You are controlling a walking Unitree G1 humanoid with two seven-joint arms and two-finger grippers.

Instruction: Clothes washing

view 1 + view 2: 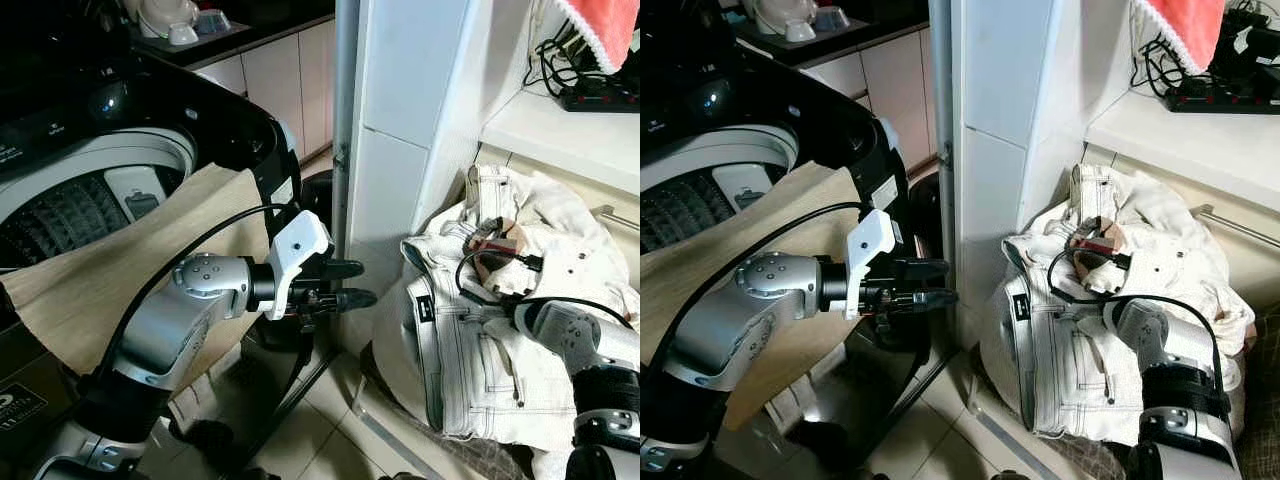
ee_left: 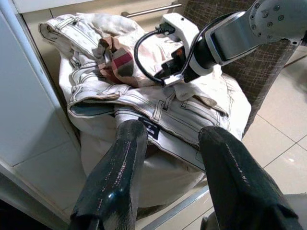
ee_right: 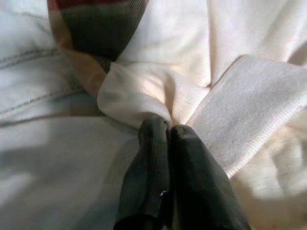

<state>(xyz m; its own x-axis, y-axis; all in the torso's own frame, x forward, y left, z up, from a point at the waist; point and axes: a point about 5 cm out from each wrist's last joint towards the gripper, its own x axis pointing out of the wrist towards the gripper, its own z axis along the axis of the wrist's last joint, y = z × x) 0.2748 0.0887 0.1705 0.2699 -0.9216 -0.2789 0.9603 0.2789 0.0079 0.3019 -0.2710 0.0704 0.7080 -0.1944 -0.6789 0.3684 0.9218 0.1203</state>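
The right gripper had its 2 fingers clamped on a fold of cream cloth on top of the white jeans, heaped beside the washing machine, evidently for lifting. The left gripper waited nearby, fingers apart.

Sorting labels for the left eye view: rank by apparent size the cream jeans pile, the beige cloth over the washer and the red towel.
1. Cream jeans pile and beige cloth: look alike, not ranked.
2. Red towel, cut off by the frame.
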